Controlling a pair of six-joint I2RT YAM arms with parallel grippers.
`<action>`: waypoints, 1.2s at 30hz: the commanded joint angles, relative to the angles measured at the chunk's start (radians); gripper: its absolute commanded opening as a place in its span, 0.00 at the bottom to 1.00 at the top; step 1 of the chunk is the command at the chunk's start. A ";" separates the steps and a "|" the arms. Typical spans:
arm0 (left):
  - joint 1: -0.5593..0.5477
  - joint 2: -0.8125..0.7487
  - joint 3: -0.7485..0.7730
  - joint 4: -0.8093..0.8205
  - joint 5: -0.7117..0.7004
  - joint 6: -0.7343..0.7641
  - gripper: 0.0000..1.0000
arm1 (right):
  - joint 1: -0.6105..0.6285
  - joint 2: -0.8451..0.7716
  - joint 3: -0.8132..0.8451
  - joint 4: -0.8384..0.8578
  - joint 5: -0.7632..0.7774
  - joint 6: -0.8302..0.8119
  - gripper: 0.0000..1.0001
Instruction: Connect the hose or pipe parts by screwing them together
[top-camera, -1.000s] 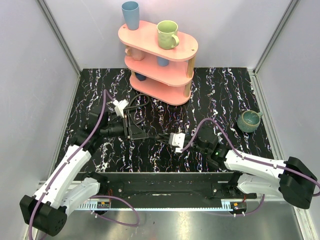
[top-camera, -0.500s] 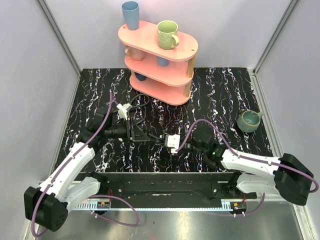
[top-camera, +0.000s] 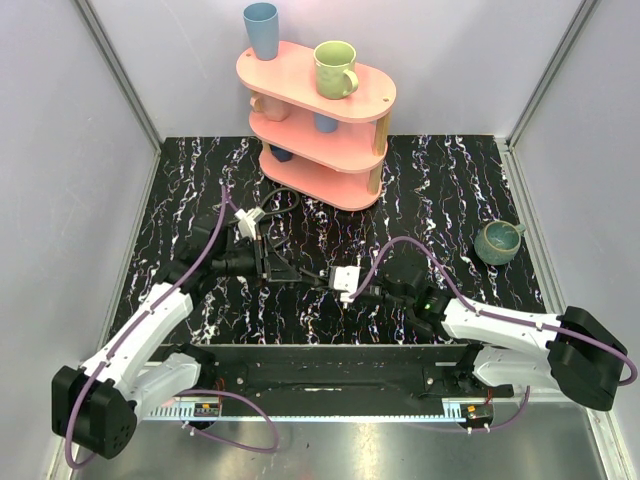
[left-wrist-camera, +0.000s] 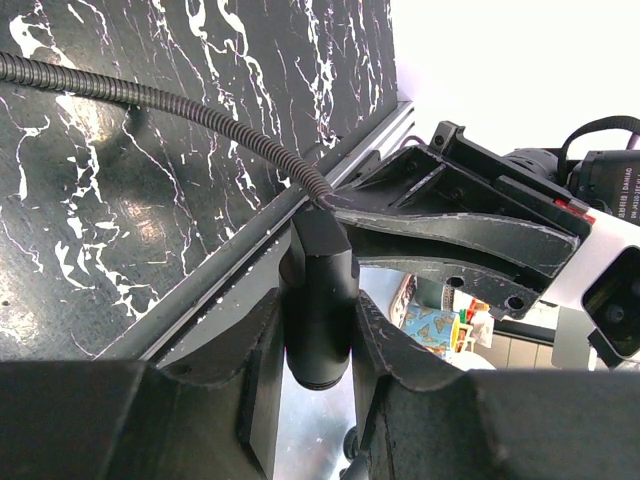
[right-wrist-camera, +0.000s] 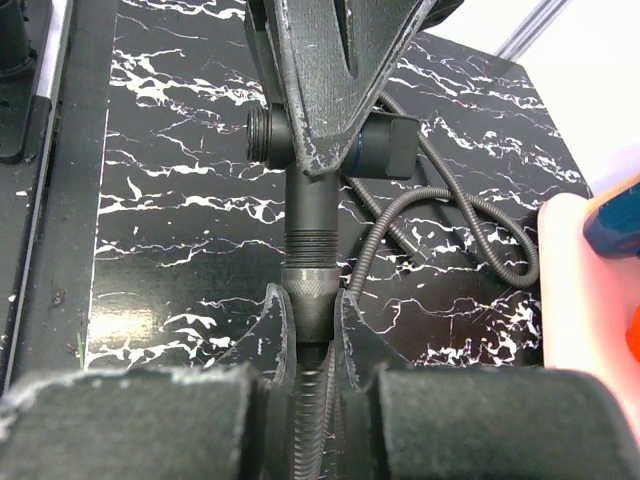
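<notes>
The black pipe part (left-wrist-camera: 318, 290), a smooth cylinder, stands upright between my left gripper's (left-wrist-camera: 318, 325) fingers, which are shut on it. A thin ribbed black hose (left-wrist-camera: 160, 95) runs from its top across the marbled surface. In the right wrist view my right gripper (right-wrist-camera: 310, 305) is shut on the knurled nut (right-wrist-camera: 310, 283) at a hose end. That nut sits right against the threaded end (right-wrist-camera: 308, 245) of the pipe part held by the left fingers (right-wrist-camera: 335, 90). From above, both grippers (top-camera: 272, 262) (top-camera: 338, 280) meet end to end at mid-table.
A pink three-tier shelf (top-camera: 315, 120) with cups stands at the back centre. A dark green mug (top-camera: 497, 241) sits at the right. Loose hose loops (right-wrist-camera: 455, 215) lie on the marbled table (top-camera: 440, 180) behind the grippers. Grey walls close in left and right.
My right gripper has moved a little left, closing onto the left gripper's part. The left wrist has shifted slightly back and right. Both grips are unchanged.
</notes>
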 joint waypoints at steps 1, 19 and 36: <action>-0.023 0.017 -0.009 0.131 0.030 -0.046 0.00 | 0.027 -0.007 0.088 0.113 -0.017 0.096 0.00; -0.066 0.106 0.017 0.188 0.195 0.162 0.00 | 0.025 -0.019 0.140 0.007 -0.191 0.070 0.00; -0.152 -0.063 -0.133 0.483 0.133 0.395 0.00 | -0.001 0.016 0.241 -0.174 -0.346 0.113 0.00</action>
